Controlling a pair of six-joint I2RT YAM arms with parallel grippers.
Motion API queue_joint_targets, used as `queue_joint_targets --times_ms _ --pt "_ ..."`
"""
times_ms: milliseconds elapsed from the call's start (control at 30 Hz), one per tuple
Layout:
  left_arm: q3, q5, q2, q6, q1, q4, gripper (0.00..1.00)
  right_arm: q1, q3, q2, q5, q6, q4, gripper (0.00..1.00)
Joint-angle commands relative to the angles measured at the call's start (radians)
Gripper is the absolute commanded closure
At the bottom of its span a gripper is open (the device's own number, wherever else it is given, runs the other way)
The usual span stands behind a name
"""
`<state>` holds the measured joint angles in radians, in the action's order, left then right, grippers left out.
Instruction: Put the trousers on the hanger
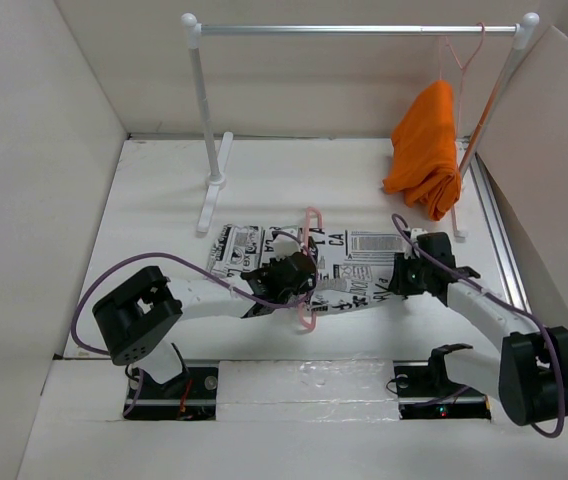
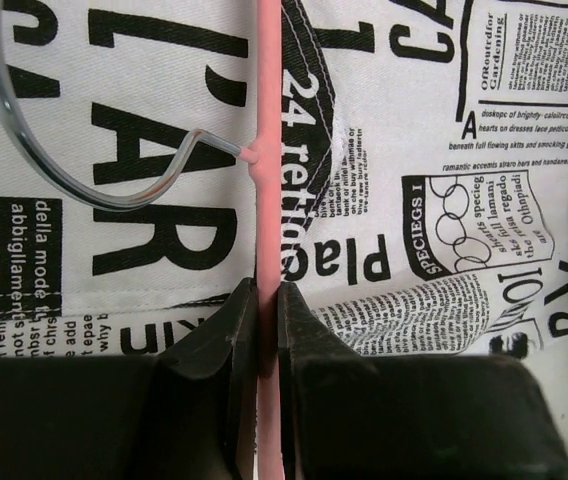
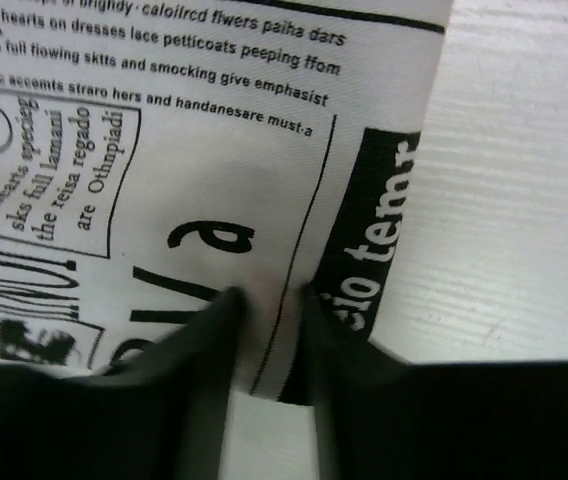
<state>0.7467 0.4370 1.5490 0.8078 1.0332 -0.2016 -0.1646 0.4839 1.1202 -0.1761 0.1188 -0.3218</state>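
The trousers [image 1: 354, 265], white with black newspaper print, lie flat on the table. The pale pink hanger [image 1: 311, 240] lies on them, its metal hook [image 2: 74, 170] resting on the fabric. My left gripper [image 1: 299, 272] is shut on the hanger's thin pink bar [image 2: 269, 150]; the jaws clamp it from both sides. My right gripper [image 1: 404, 275] is at the trousers' right end, its jaws pinched on a fold of the printed fabric [image 3: 269, 300] at its near edge.
A white clothes rail [image 1: 354, 30] stands at the back. An orange cloth [image 1: 426, 148] hangs on a coral hanger [image 1: 464, 60] at its right end. The rail's left foot [image 1: 214, 185] stands just behind the trousers. White walls close both sides.
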Motion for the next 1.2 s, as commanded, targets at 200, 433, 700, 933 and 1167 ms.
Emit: queue_joint_targets --times_ms 200,433,700,933,1167 --pt "-0.023 0.112 -0.050 -0.047 -0.024 0.051 1.00 0.005 0.033 0.004 -0.007 0.044 0.037 1.00" --pt "-0.030 0.120 -0.049 -0.027 -0.024 0.065 1.00 0.074 0.036 -0.083 0.040 -0.002 -0.046 1.00" --pt "-0.026 0.132 -0.046 -0.032 -0.024 0.084 1.00 0.178 0.022 -0.122 0.021 -0.079 -0.069 1.00" --pt "0.036 0.124 -0.086 -0.033 -0.012 0.110 1.00 0.166 0.038 -0.062 -0.054 -0.099 -0.062 0.70" --pt "0.115 0.091 -0.125 -0.007 0.024 0.142 1.00 0.082 0.169 -0.137 -0.105 -0.107 -0.172 0.41"
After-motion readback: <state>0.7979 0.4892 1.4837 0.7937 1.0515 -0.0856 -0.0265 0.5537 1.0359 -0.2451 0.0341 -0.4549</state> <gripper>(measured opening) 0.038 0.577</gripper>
